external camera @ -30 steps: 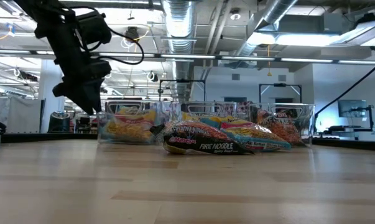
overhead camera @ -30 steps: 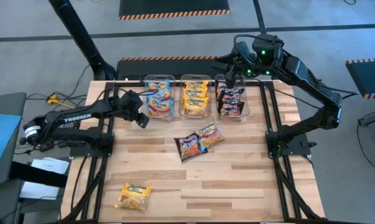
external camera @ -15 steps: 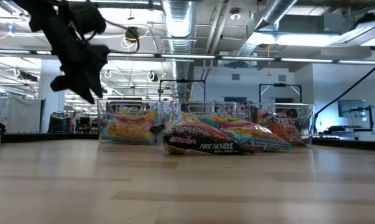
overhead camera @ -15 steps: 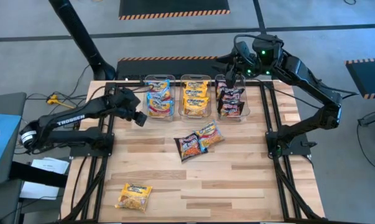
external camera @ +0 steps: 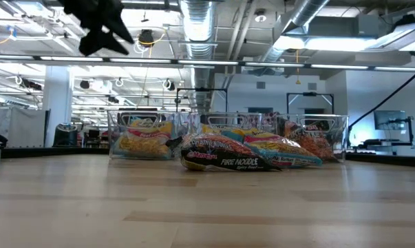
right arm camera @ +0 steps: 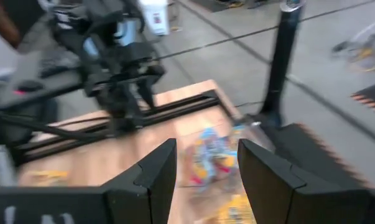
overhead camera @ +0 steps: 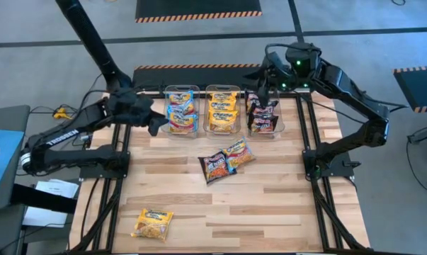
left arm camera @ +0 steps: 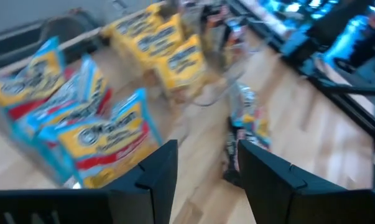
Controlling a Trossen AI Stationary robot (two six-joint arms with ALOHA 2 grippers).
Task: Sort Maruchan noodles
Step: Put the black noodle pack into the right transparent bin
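Note:
Three clear bins stand in a row at the table's far edge. The left bin (overhead camera: 181,110) holds blue-pink Maruchan packets (left arm camera: 100,134), the middle bin (overhead camera: 222,110) yellow ones, the right bin (overhead camera: 263,113) maroon ones. A maroon packet (overhead camera: 213,167) and a blue-pink packet (overhead camera: 239,154) lie flat side by side at mid-table. A yellow packet (overhead camera: 153,223) lies near the front left. My left gripper (overhead camera: 154,125) hangs open and empty, high up just left of the left bin. My right gripper (overhead camera: 260,83) is open and empty above the right bin.
Black frame rails run along the table's left side (overhead camera: 121,163) and right side (overhead camera: 309,163). Bare wood lies between the loose packets and the front edge. In the low view the bins and the two mid-table packets (external camera: 248,155) fill the middle distance.
My left gripper has risen well above the table beside the left bin, drawn back slightly toward the table's left and far edges, and tipped up nearer to level. Its fingers stay open. The packets have not moved.

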